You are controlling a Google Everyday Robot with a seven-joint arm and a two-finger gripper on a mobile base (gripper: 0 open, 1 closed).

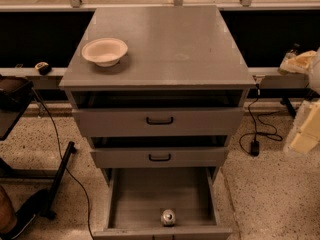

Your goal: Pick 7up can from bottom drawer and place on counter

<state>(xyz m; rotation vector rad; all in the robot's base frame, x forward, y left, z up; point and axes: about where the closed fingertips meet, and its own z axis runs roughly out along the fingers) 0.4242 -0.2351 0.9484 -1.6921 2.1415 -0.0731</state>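
7up can [168, 217] upright in the open bottom drawer [145, 191], not yet picked.
The counter [175, 44] lies above the bottom drawer with plenty of bare top. The drawer itself is pulled fully out below two shallower ones. The gripper [305, 134] seems to be the pale block at the frame's right edge, up and right of the drawer and well apart from it; whether it is apart or together I cannot tell. A pale bowl [104, 51] sits above the drawer's left side. The can stands inside the drawer at mid-width, just beside the front wall. The reach should probably drop straight down behind that wall and close across the can's sides. Only its silver top shows, and no brand or writing can be read.
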